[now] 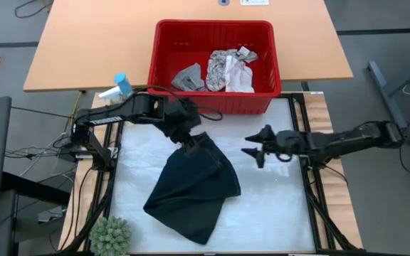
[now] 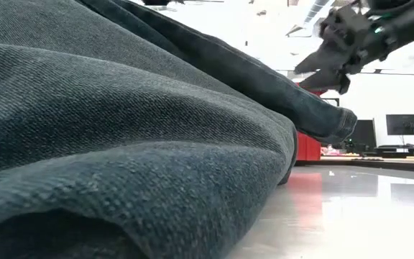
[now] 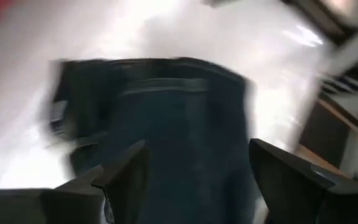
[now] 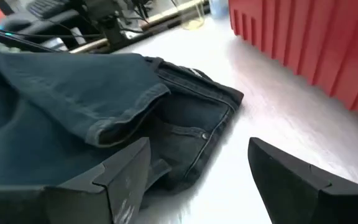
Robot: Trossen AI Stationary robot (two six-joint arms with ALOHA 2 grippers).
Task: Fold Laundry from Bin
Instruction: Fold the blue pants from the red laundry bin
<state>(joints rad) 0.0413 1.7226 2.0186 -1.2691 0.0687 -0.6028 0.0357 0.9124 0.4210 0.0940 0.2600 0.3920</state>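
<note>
A large dark garment (image 1: 194, 188), jeans by its seams and button (image 4: 204, 135), lies crumpled on the white mat (image 1: 276, 206); it fills the low view (image 2: 121, 144). My left gripper (image 1: 189, 147) is open, pointing down over the garment's far end (image 3: 179, 106). My right gripper (image 1: 251, 147) is open above the mat, to the right of the garment (image 4: 104, 106), with nothing between its fingers. The red bin (image 1: 166, 43) stands at the mat's far edge. It holds a leaf-patterned cloth (image 1: 225, 67), a grey cloth (image 1: 188, 77) and a whitish cloth (image 1: 243, 80). My left gripper stands open over the garment's far end (image 1: 198, 142), its fingers (image 3: 129, 171) pointing down, well above the cloth.
A blue-capped spray bottle (image 1: 119, 87) stands left of the bin and a small green plant (image 1: 111, 235) at the near left corner. The bin's red wall (image 4: 303, 37) is close on my right gripper's far side. Bare mat lies right of the garment.
</note>
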